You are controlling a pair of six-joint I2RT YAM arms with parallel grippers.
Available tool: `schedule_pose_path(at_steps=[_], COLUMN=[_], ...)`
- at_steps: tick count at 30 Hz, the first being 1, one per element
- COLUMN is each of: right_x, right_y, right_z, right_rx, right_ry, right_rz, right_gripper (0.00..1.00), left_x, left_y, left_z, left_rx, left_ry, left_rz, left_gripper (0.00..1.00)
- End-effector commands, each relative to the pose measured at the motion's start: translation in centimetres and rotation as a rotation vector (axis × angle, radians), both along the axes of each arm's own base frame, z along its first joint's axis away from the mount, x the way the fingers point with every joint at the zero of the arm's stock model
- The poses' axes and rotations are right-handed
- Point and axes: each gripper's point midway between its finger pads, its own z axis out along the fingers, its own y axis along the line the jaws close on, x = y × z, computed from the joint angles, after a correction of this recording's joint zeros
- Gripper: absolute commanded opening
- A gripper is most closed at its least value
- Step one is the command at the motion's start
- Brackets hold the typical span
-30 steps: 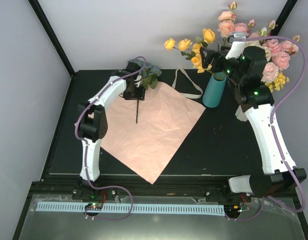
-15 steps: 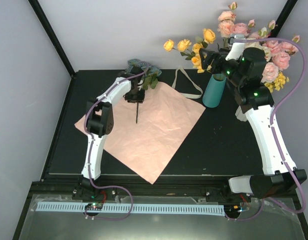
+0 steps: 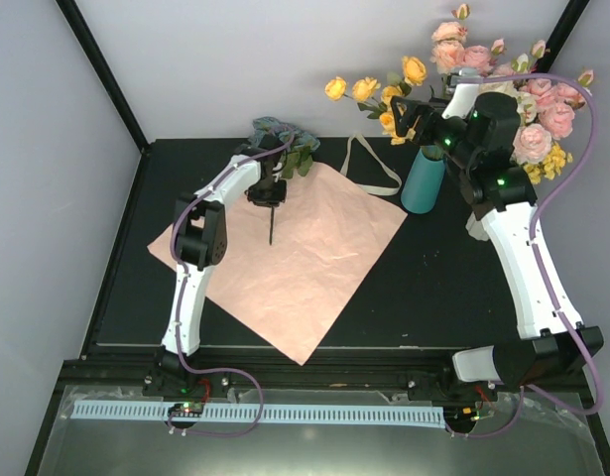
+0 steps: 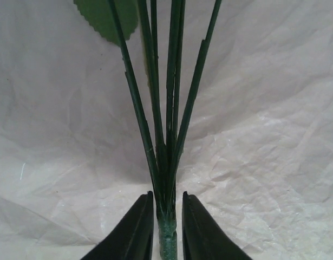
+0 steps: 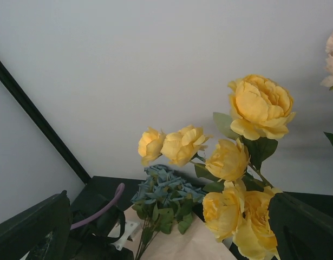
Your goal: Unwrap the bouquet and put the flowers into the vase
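flowers: a blue flower bunch (image 3: 282, 134) lies on its side at the far corner of the pink paper (image 3: 305, 258), with blossoms and leaves toward the back wall and stems (image 4: 169, 108) pointing toward the near edge.
stems: thin and green, gathered into one taped base, lying flat on the crinkled paper.
left gripper (image 4: 167, 197): down over the stems, its fingers (image 4: 136, 230) set close on either side of the taped base; whether they pinch it or only flank it cannot be told.
pink paper: unfolded and spread flat on the bench (image 3: 433, 288) like a diamond.
ribbon (image 3: 376, 184): cream and loose, lying just beside the paper's far right edge, between paper and vase.
vase (image 3: 424, 183): teal, upright, on the bench right of the paper; yellow flowers (image 3: 384, 94) rise above its mouth and lean left.
right gripper (image 3: 412, 119): jaws spread wide — it hangs over the vase's mouth, close beside the yellow flowers.
white vase (image 3: 475, 226): mostly hidden behind the right arm — pink roses (image 3: 543, 109) fill the back right corner.
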Motion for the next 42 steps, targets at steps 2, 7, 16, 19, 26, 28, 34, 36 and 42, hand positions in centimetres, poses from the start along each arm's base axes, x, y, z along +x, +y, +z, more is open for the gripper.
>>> schedule_pose_path(at_steps=[2, 7, 16, 19, 26, 28, 34, 36, 42], right_x=[0.0, 0.2, 0.3, 0.3, 0.3, 0.3, 0.3, 0.2, -1.2], right_y=[0.5, 0.5, 0.5, 0.6, 0.9, 1.5, 5.1, 6.9, 11.8], right_z=[1.3, 1.4, 1.3, 1.3, 1.7, 1.9, 2.4, 2.4, 2.5], right_rx=[0.011, 0.013, 0.025, 0.025, 0.036, 0.057, 0.107, 0.110, 0.105], right_ry=[-0.035, -0.036, -0.032, -0.031, -0.038, -0.041, -0.042, -0.042, -0.057], right_rz=[0.017, 0.016, 0.017, 0.019, 0.035, 0.069, 0.189, 0.239, 0.384], right_gripper=[1.00, 1.00, 1.00, 1.00, 1.00, 1.00, 1.00, 1.00, 1.00], left_x=[1.1, 1.0, 1.2, 1.6, 2.7, 2.2, -2.9, -4.9, -11.2], left_y=[-0.1, -0.1, -0.3, -0.5, -0.1, -0.4, -0.9, -1.2, -2.0], left_z=[-0.4, -0.9, -0.8, 1.2, 14.0, 18.1, 23.7, 25.2, 27.6], left_rx=[-0.028, -0.032, -0.050, -0.074, -0.239, -0.315, -0.422, -0.465, -0.565], left_ry=[-0.007, 0.004, -0.001, -0.043, -0.330, -0.432, -0.548, -0.588, -0.651], left_rz=[0.014, 0.016, 0.012, 0.011, 0.009, -0.034, -0.165, -0.207, -0.360], left_gripper=[0.15, 0.18, 0.03, 0.02, 0.01, 0.02, 0.02, 0.02, 0.01])
